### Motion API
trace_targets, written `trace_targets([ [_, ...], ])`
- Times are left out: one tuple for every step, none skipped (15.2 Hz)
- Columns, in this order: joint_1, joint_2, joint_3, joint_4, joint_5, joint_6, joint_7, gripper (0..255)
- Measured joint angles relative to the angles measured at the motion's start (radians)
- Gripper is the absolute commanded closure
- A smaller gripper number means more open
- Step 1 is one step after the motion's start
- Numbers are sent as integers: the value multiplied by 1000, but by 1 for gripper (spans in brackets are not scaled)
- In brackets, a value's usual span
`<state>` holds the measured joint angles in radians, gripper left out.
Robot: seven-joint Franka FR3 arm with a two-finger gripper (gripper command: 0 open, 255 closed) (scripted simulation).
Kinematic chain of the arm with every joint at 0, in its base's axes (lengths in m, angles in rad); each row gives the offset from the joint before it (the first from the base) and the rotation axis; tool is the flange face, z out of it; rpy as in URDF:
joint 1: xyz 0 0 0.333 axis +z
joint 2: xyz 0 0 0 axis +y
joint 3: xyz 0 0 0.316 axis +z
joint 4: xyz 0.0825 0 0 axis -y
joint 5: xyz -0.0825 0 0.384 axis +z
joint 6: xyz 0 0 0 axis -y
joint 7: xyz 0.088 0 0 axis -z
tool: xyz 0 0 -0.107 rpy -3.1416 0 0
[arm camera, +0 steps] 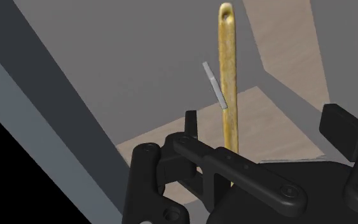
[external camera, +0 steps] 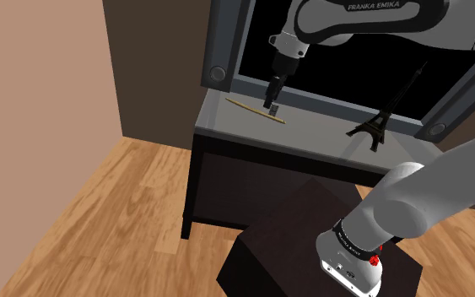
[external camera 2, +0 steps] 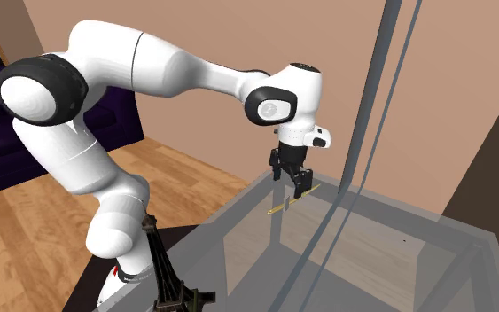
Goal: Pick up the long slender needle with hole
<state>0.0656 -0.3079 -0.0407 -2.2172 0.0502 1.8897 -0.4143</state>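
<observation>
On the grey tabletop [external camera: 320, 131] beneath a dark window frame, the needle [external camera: 248, 108] lies flat and slantwise near the back edge, well apart from the small black Eiffel Tower model [external camera: 381, 121] toward the shoulder view's right. Your black gripper [external camera: 272, 108] hangs point-down over the shaft, past its middle toward the end nearer the tower. The fingers are spread, the needle runs between them, and neither finger is seen touching it, so nothing is held. Expect the piece to be very light and stiff, and probably slick. It sits so low that the fingertips will likely have to come right down to the tabletop before they close. A bite this far off centre may let the long end droop or swing, so you would do well to take it across the shaft close to mid-length and squarely, because a skewed pinch could roll it or flick it away. In the wrist view it reads as a long, straight, slender rod of mottled golden yellow. One end is rounded and pierced by a small, roundish hole, and that end points away from the hand
</observation>
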Motion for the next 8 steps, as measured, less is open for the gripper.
trace_targets([
  [5,33,2,26,-1,18,-14,0],
  [7,66,0,45,-3,39,-31,0],
  [9,78,1,44,-3,55,-36,0],
  [10,84,2,36,-3,72,-39,0],
  [11,92,3,31,-3,86,-40,0],
  [11,96,3,21,-3,101,-42,0],
  [11,100,3,12,-2,114,-44,0],
  [11,103,2,4,-2,126,-45,0],
])
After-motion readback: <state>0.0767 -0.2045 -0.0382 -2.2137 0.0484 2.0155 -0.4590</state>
